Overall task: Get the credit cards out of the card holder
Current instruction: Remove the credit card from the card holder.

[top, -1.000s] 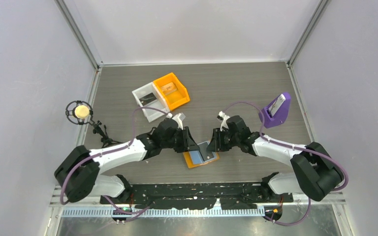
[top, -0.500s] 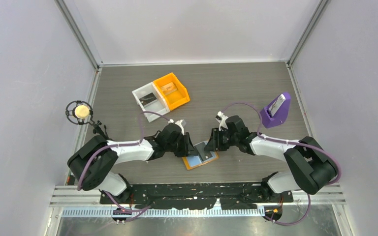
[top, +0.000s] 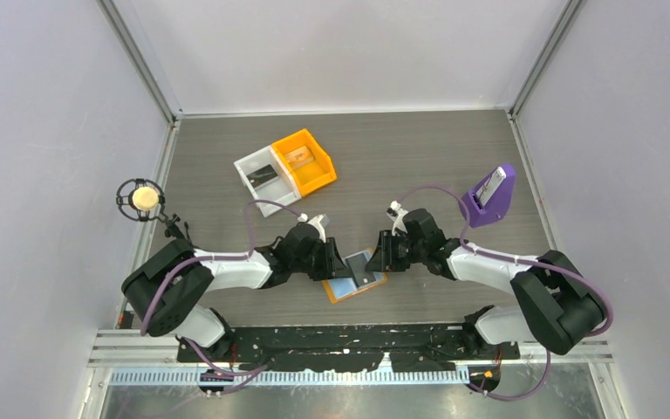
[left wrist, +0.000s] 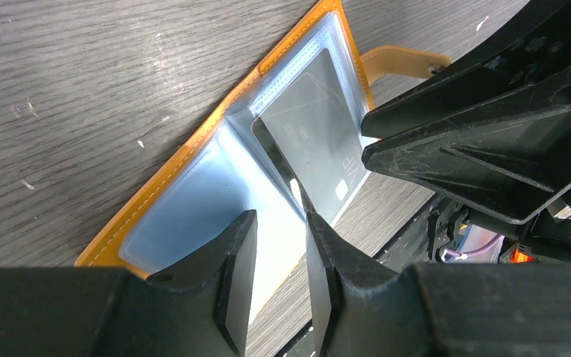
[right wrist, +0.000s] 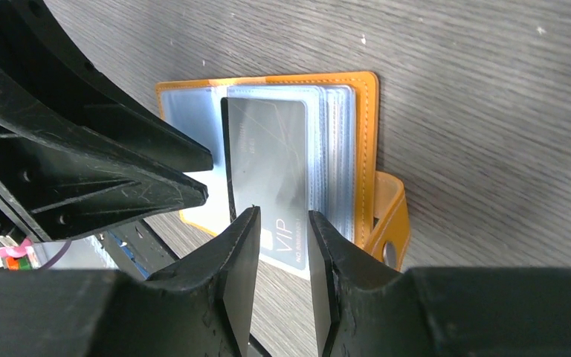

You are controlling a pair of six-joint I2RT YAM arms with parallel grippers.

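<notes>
Left arm has come down; left gripper point(top: 335, 264) now sits at the left edge of the card holder point(top: 349, 288), open on the table between both grippers. Both jaws stand narrowly parted, empty. Grey card point(right wrist: 271, 167) protrudes sideways towards the left gripper.

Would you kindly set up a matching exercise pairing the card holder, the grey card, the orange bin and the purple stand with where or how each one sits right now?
Things:
1. card holder
2. grey card
3. orange bin
4. purple stand

Places or states:
A. right beside the white bin
B. lying flat and open, light blue panels facing up
C. sticking partly out of a clear pocket
D. standing apart on the right, a flat item leaning in it

Pairs: 1-B, 2-C, 3-A, 4-D
</notes>
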